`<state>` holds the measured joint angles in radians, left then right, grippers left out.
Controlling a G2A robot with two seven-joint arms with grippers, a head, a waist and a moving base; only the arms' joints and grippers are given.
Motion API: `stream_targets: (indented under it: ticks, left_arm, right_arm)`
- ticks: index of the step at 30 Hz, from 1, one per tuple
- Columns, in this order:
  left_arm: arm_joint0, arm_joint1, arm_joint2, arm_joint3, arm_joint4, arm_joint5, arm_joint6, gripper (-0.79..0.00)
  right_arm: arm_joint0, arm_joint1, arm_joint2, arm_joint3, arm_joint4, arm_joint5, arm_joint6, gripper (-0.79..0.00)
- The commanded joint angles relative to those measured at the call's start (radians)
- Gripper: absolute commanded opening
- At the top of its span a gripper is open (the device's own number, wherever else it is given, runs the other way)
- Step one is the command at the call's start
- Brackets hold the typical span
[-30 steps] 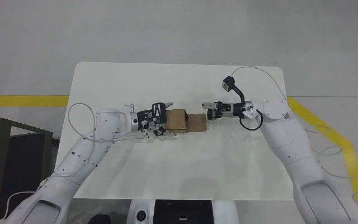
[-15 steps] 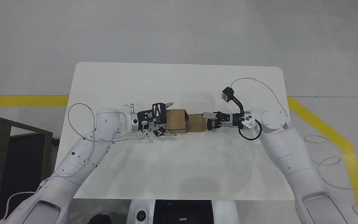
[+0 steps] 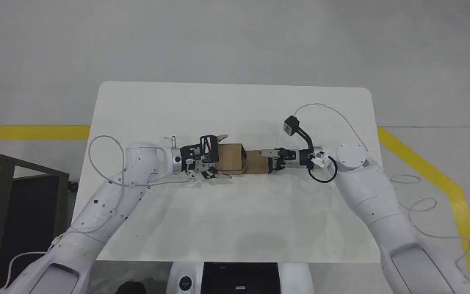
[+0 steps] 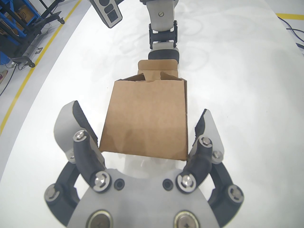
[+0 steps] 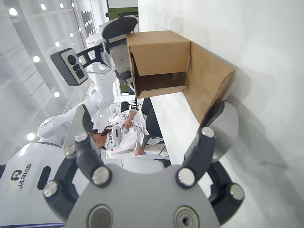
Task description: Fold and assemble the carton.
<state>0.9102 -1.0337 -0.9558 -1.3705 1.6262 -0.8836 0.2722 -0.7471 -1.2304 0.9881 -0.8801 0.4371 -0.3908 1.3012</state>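
Brown cardboard carton (image 3: 233,157) lies mid-way on the white bench (image 3: 235,110), long axis running arm to arm. Open mouth and its outstretched flap (image 5: 209,84) point at the right gripper (image 3: 269,159); the other end points at the left gripper (image 3: 219,156). Left arm low and level, jaws spread either side of carton's end. Right wrist rolled sideways, jaws spread, one finger (image 5: 225,119) touching flap's outer edge. Carton squared into a plain rectangular tube, inside dark.

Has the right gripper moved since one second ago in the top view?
Yes. The right gripper has come toward the table's near edge and closer to the carton, which kept its place; it is now at the open flap.
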Motion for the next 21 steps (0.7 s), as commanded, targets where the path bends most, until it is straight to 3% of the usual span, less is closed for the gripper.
stream_targets:
  ticks: [1,5,13,21]
  left_arm:
    - [0.0,0.0,0.0,0.0,0.001,0.0,0.001,0.0]
    - [0.001,0.0,0.0,0.001,0.002,0.0,0.002,0.0]
    - [0.003,0.001,-0.002,0.0,0.004,-0.002,0.001,0.0]
    - [0.004,0.002,-0.003,-0.002,0.006,-0.005,0.002,0.0]
  right_arm:
    - [0.007,-0.004,-0.003,0.01,0.025,-0.013,0.014,0.0]
    - [0.023,-0.01,-0.012,0.039,0.025,-0.025,0.02,0.0]
    - [0.026,-0.026,-0.005,0.058,0.183,-0.045,0.083,0.0]
    - [0.065,-0.027,-0.056,0.065,0.05,-0.051,0.077,0.0]
